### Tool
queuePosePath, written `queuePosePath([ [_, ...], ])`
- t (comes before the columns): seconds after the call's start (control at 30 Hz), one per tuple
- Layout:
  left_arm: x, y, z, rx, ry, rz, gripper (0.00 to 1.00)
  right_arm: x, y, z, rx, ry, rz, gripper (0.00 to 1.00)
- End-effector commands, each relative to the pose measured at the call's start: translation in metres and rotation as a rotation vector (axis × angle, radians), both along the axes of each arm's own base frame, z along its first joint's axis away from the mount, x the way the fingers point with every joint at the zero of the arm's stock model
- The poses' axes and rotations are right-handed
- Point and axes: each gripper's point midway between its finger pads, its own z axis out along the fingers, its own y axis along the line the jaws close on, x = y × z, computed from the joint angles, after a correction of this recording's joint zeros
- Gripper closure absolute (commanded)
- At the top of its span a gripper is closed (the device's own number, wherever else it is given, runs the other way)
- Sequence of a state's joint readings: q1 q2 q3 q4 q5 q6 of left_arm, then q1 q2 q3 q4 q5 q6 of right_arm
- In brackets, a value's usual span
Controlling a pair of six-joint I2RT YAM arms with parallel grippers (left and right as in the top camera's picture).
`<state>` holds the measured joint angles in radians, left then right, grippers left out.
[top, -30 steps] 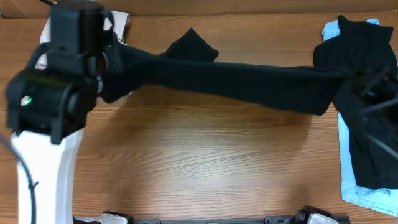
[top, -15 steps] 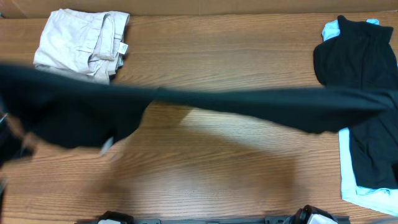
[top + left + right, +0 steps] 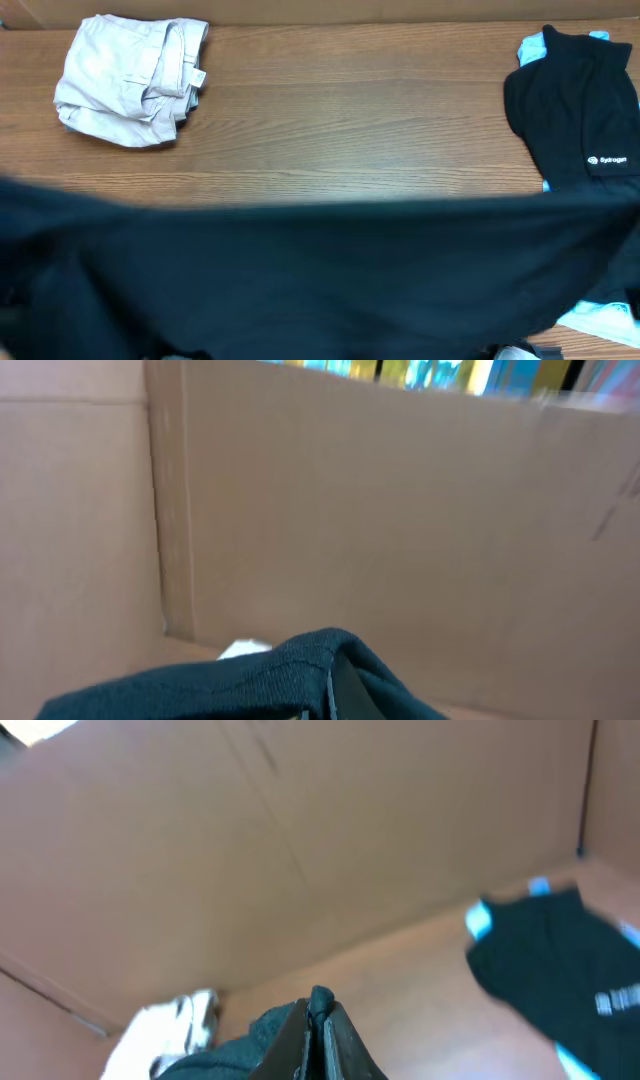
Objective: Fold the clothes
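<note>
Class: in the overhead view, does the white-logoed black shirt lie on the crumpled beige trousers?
No, the white-logoed black shirt lies on a light-blue garment, apart from the crumpled beige trousers.

Bottom centre of the right wrist view: the right hand [image 3: 317,1036] has two slim, dark grey fingers [image 3: 292,1046] with flat, tapering faces. At the overhead view's lower right edge, a small white-and-black arm base [image 3: 515,352] shows.

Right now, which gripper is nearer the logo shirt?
Right. The right gripper grips the black T-shirt near the logo shirt, on its left; the left gripper grips the far-left end.
</note>
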<state>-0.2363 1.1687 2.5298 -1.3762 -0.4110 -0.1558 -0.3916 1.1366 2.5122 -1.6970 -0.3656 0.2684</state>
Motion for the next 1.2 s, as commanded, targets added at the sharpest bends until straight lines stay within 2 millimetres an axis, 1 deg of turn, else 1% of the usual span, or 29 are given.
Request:
queuePosePath([
  [0.0,0.069,-0.007,-0.030,0.077,0.173,0.058,0.96,0.047,-0.029,-0.044,0.031,0.201,-0.042,0.96],
  [0.07,0.103,-0.016,-0.050,0.101,0.262,0.057,0.96,0.068,-0.038,-0.068,0.058,0.292,-0.036,0.96],
  [0.17,0.162,-0.030,-0.088,0.140,0.406,0.056,0.96,0.107,-0.055,-0.109,0.094,0.425,-0.022,0.96],
  [0.23,0.203,-0.040,-0.120,0.168,0.504,0.054,0.96,0.136,-0.065,-0.134,0.111,0.487,0.000,0.96],
  [0.27,0.219,-0.044,-0.133,0.178,0.540,0.053,0.96,0.152,-0.068,-0.147,0.124,0.512,0.021,0.96],
  [0.33,0.258,-0.053,-0.168,0.200,0.622,0.052,0.96,0.186,-0.077,-0.176,0.165,0.567,0.051,0.96],
  [0.4,0.291,-0.060,-0.199,0.216,0.676,0.056,0.96,0.215,-0.084,-0.203,0.182,0.615,0.065,0.96],
  [0.47,0.326,-0.063,-0.232,0.224,0.717,0.064,0.96,0.251,-0.088,-0.235,0.192,0.660,0.090,0.96],
  [0.5,0.342,-0.064,-0.248,0.224,0.732,0.069,0.96,0.265,-0.089,-0.247,0.194,0.673,0.100,0.96],
  [0.6,0.389,-0.061,-0.292,0.217,0.744,0.091,0.96,0.317,-0.089,-0.293,0.188,0.692,0.137,0.96],
  [0.67,0.413,-0.059,-0.312,0.231,0.736,0.094,0.96,0.341,-0.088,-0.315,0.199,0.690,0.140,0.96],
  [0.7,0.423,-0.060,-0.323,0.237,0.733,0.093,0.96,0.349,-0.089,-0.323,0.207,0.689,0.136,0.96],
  [0.73,0.431,-0.061,-0.331,0.240,0.731,0.092,0.96,0.358,-0.088,-0.332,0.210,0.689,0.139,0.96],
  [0.77,0.435,-0.062,-0.338,0.242,0.734,0.091,0.96,0.361,-0.089,-0.338,0.217,0.693,0.135,0.96],
  [0.83,0.440,-0.064,-0.353,0.254,0.761,0.084,0.96,0.362,-0.090,-0.347,0.224,0.715,0.129,0.96],
  [0.87,0.437,-0.067,-0.359,0.259,0.785,0.074,0.96,0.359,-0.091,-0.353,0.222,0.739,0.117,0.96],
  [1.0,0.416,-0.066,-0.378,0.282,0.904,0.056,0.96,0.343,-0.096,-0.364,0.207,0.821,0.080,0.96],
  [1.03,0.403,-0.067,-0.388,0.283,0.974,0.031,0.96,0.335,-0.096,-0.370,0.192,0.862,0.082,0.96],
  [1.07,0.396,-0.068,-0.394,0.277,1.014,0.018,0.96,0.331,-0.098,-0.373,0.185,0.883,0.071,0.96],
  [1.17,0.376,-0.070,-0.408,0.246,1.107,-0.002,0.96,0.325,-0.101,-0.382,0.162,0.915,0.057,0.96],
])
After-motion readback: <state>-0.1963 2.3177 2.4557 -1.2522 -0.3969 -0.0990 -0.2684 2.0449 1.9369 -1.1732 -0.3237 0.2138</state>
